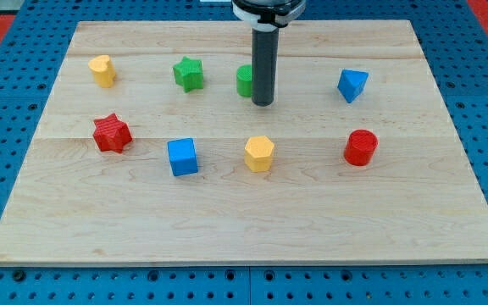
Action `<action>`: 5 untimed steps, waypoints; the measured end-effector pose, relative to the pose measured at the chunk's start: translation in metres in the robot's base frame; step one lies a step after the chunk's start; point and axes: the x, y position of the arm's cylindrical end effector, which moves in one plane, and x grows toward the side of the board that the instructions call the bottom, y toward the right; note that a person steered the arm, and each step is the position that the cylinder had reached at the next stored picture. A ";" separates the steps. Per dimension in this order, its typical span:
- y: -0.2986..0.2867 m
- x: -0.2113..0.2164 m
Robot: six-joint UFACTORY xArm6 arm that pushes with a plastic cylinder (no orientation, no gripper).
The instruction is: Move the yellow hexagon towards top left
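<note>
Nearer the camera than the tip (263,103) sits the yellow hexagon (259,153), upright, with no evident long axis. No writing shows on it. The rod has no jaws, and the tip touches no block.

A straight dark grey rod (263,63), smooth and cylindrical, with a matte finish, hangs from a white collar ringed in black at the 12 o'clock edge; my tip (263,103) ends flat and blunt

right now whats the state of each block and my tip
my tip: down on the board, beside the green block
green block: partly hidden by the rod
yellow hexagon: untouched, nearer the camera than my tip
yellow block: top left, free
green star: free
red star: free
blue cube: free
blue block: free
red cylinder: upright
</note>
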 end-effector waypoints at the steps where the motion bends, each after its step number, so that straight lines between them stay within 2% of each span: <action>1: -0.028 -0.006; 2: -0.038 -0.021; 5: -0.030 -0.009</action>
